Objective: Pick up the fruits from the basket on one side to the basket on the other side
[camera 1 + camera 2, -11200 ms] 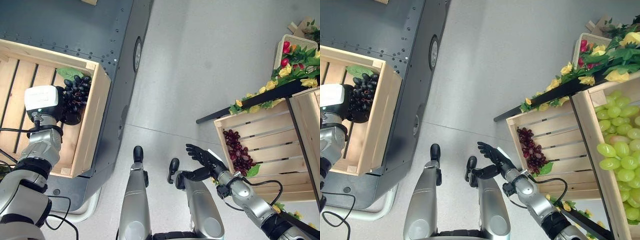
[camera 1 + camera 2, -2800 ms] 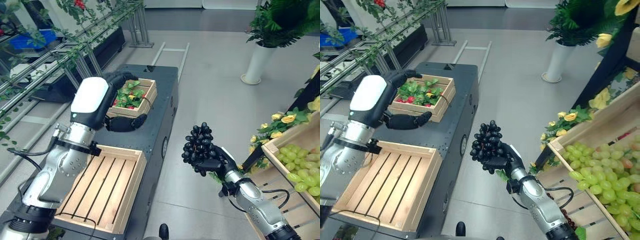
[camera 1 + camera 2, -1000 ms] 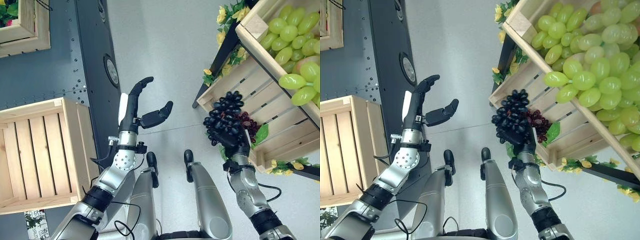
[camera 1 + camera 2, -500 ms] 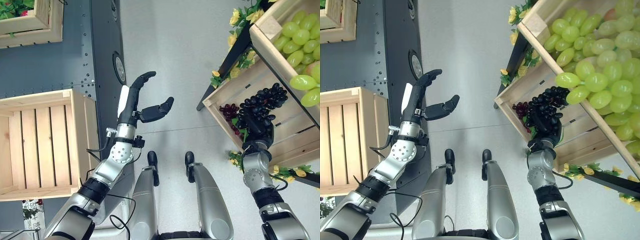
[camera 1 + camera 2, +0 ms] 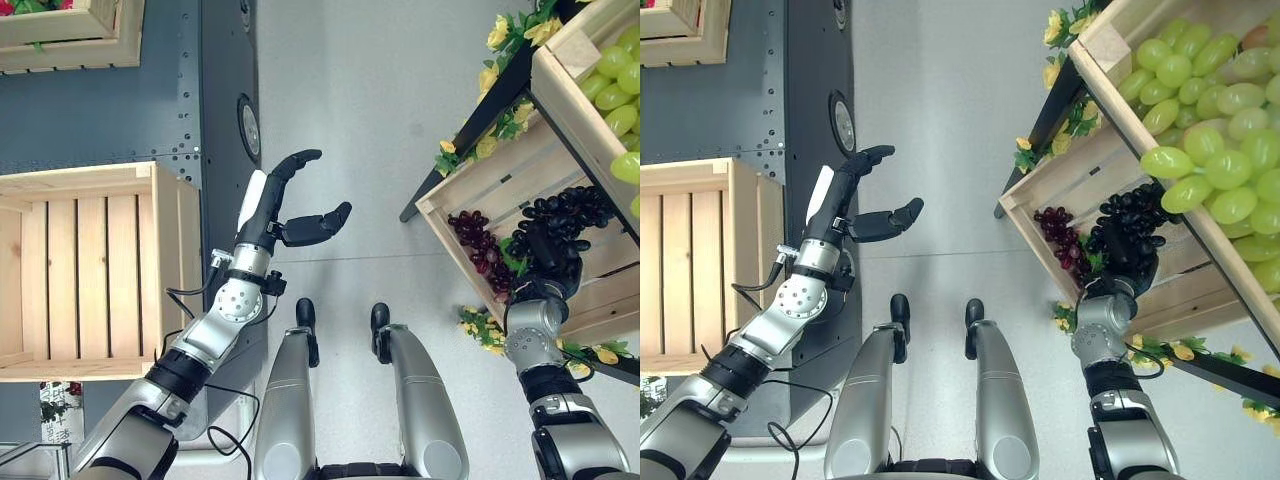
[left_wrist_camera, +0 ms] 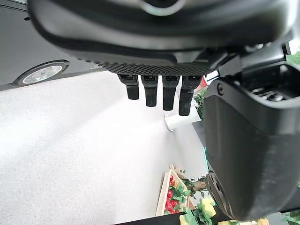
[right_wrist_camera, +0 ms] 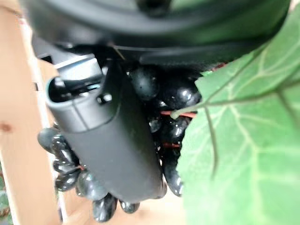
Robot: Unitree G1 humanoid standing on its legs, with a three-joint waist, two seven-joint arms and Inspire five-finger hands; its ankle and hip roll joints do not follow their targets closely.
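Note:
A bunch of black grapes (image 5: 570,208) hangs just inside the low wooden crate (image 5: 480,172) on my right, next to a bunch of red grapes (image 5: 473,240) lying in that crate. My right hand (image 5: 548,252) is shut on the black bunch from below. In the right wrist view its thumb (image 7: 110,140) lies across the black grapes (image 7: 171,119), with a green leaf (image 7: 243,140) beside them. My left hand (image 5: 285,210) is held open over the floor, holding nothing, its fingers (image 6: 157,91) curved. The pale wooden crate (image 5: 165,260) on my left holds no fruit.
The left crate sits on a dark cart (image 5: 150,100); another crate (image 5: 60,30) of greenery stands further along it. Above the right crate is a crate of green grapes (image 5: 1200,110), edged with yellow flowers (image 5: 495,40). Grey floor lies between the two sides.
My right hand has carried the black grapes further right, into the low crate beside the red grapes. The left hand has kept its open pose.

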